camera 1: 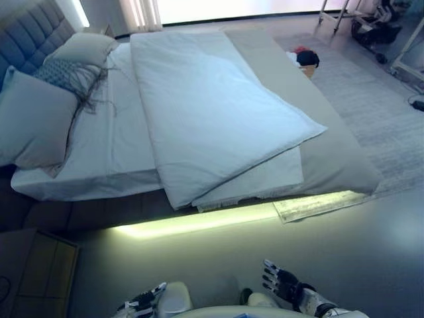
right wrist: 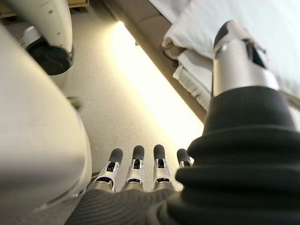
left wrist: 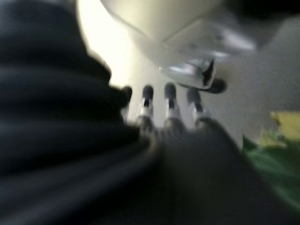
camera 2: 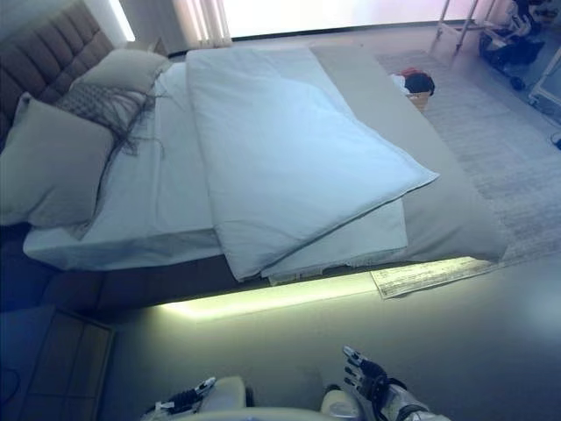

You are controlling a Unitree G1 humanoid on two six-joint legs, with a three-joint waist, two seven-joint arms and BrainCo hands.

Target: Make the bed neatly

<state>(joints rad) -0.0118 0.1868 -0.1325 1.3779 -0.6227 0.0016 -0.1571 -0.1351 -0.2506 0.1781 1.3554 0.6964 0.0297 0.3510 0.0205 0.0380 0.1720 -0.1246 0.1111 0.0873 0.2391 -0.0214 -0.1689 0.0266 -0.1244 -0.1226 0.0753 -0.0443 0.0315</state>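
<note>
A bed [camera 1: 338,159] with a grey upholstered headboard lies ahead. A white duvet [camera 1: 212,112] lies folded over itself on it, skewed, with one corner hanging over the near edge. A white sheet [camera 1: 116,142] is bare beside the pillows. Two grey pillows [camera 1: 33,119] and a fringed cushion [camera 1: 69,74] sit at the head end. My left hand [camera 1: 142,303] and right hand [camera 1: 283,283] hang beside my body, well short of the bed, both open and empty. The right wrist view shows straight fingers [right wrist: 136,164] over the floor.
A wooden nightstand [camera 1: 36,271] stands at lower left. A lit strip glows under the bed frame. A grey rug [camera 1: 384,119] lies right of the bed, with a basket [camera 1: 306,61] of dark things beside it. Metal stands [camera 1: 371,23] are at the far right.
</note>
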